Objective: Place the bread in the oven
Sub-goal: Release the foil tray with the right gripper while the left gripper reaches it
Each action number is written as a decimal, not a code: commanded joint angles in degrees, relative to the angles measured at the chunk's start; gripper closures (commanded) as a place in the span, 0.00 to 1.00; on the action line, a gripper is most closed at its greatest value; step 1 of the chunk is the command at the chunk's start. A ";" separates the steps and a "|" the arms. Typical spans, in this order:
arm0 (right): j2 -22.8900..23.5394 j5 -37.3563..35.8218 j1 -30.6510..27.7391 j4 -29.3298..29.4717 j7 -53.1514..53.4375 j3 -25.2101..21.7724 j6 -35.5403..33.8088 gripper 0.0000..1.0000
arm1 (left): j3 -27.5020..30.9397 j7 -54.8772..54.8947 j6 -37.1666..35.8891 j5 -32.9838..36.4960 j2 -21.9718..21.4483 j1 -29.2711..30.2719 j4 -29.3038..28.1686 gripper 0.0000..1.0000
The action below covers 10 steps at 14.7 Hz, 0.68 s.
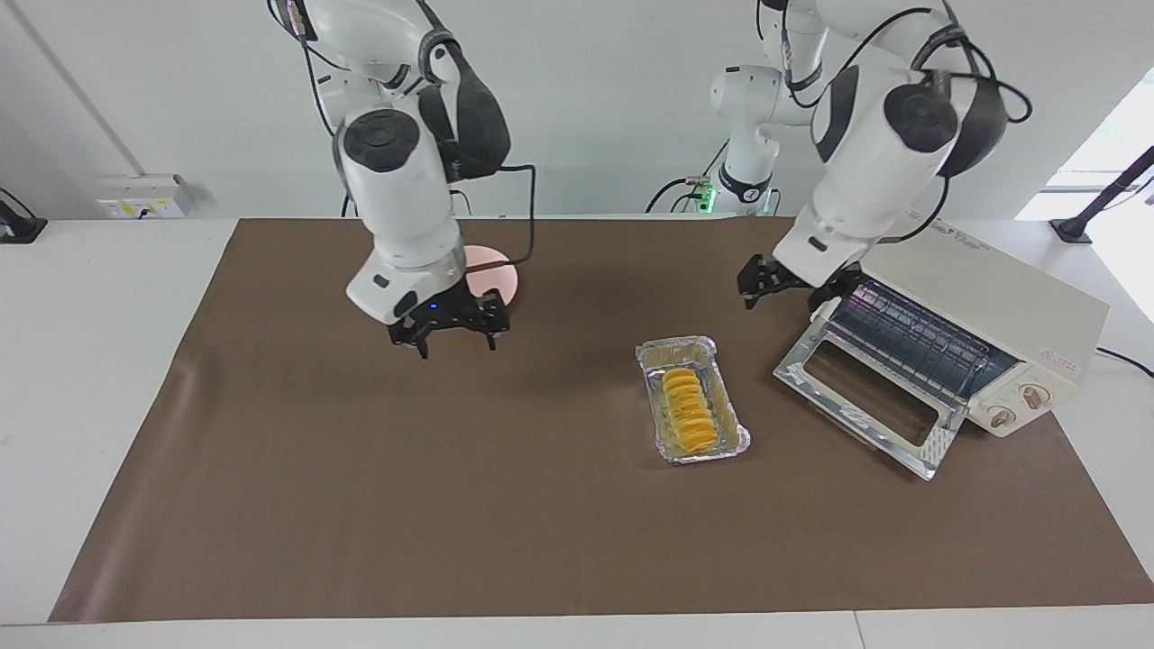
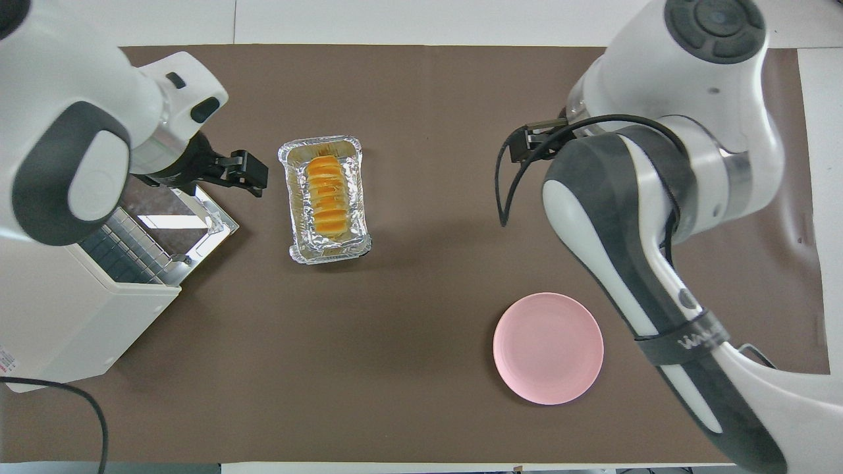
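Oven (image 1: 983, 315) door down; bread (image 1: 685, 412) in foil tray (image 1: 735, 433), unloaded, below empty wide-open left gripper (image 1: 784, 290); right gripper (image 1: 455, 326) wide, empty.

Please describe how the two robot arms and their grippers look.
Both arms have glossy white shells with dark grey joint sections and round dark caps. Black cables loop along them. The left gripper and right gripper are small black two-finger units. A dark band on the right arm carries lettering.

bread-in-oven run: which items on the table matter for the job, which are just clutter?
In play:
- bread, lying in the foil tray
- oven, door down, at the left arm's end
- left gripper, open, raised beside the oven
- right gripper, open, empty, raised by the plate

Lying about:
- pink plate
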 commanded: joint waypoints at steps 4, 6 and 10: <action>-15.46 -1.70 -8.40 -15.59 -4.23 0.87 -1.28 0.00 | 0.93 -5.63 14.36 -0.02 9.38 -6.28 -1.76 0.00; -16.96 -1.79 -10.86 -15.16 -4.75 0.87 -4.08 0.00 | 1.01 -7.81 18.23 -0.02 13.16 -7.78 -1.95 0.00; -18.64 -1.88 -13.59 -15.67 -9.23 0.87 -6.03 0.00 | 1.01 -12.21 21.31 0.07 15.28 -9.81 -4.13 0.00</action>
